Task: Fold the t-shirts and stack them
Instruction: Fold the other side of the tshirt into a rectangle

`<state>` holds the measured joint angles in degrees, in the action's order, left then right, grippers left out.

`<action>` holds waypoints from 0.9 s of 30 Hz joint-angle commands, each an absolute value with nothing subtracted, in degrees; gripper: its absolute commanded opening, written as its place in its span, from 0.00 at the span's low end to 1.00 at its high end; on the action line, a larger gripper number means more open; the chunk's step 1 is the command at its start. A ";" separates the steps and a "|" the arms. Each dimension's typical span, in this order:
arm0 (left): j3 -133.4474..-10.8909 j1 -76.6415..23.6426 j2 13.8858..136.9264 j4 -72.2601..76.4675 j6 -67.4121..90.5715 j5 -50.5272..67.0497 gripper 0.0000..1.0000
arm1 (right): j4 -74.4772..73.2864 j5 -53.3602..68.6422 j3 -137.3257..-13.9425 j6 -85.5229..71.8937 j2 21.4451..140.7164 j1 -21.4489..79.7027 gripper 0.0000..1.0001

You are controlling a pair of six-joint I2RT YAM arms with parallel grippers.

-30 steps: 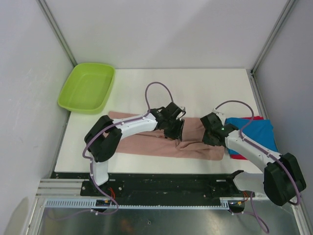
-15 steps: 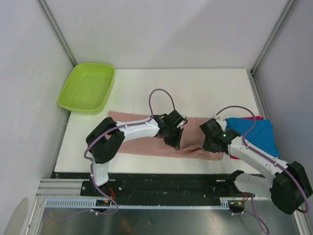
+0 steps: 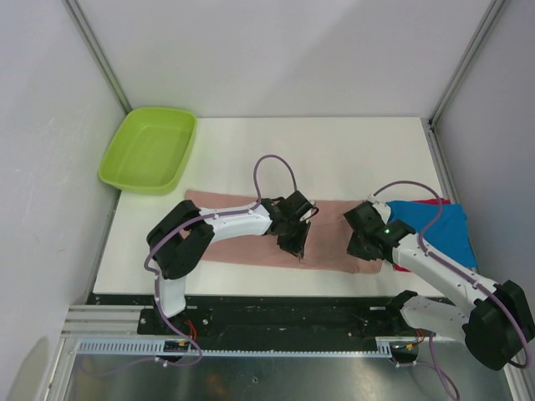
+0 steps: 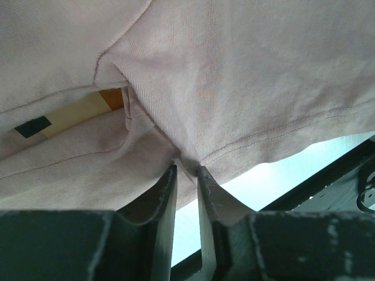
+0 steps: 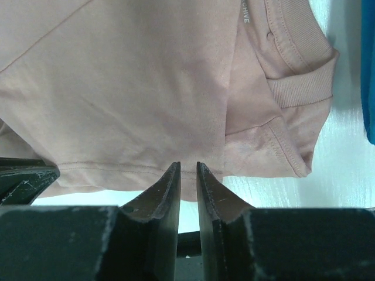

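Here the left claw pinches the pink t-shirt at its near hem, right claw narrowly parted, seemingly free.

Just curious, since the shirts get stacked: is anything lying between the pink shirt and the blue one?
Nothing visible. Only a strip of bare table separates the pink shirt from the blue shirt; the right arm reaches over the blue one.

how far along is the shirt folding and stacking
Done: blue t-shirt lies folded on a red t-shirt at the right. In hand: pink t-shirt, folded into a long strip, its edge pinched by the left gripper. Left: fold it shorter, stack it.
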<state>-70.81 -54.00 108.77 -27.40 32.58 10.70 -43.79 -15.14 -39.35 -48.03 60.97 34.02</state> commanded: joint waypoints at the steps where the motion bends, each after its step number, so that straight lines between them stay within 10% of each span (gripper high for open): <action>1: -71.24 -54.33 105.84 -27.05 32.58 10.49 0.24 | -43.16 -16.19 -41.35 -50.02 62.62 34.99 0.21; 27: -80.52 -42.33 112.71 -27.61 28.93 11.49 0.26 | -40.63 -12.47 -39.73 -50.79 59.17 28.42 0.16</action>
<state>-79.44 -41.34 108.95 -27.07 31.33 9.47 -40.62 -11.25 -36.88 -52.36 58.57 31.31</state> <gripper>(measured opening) 0.263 0.159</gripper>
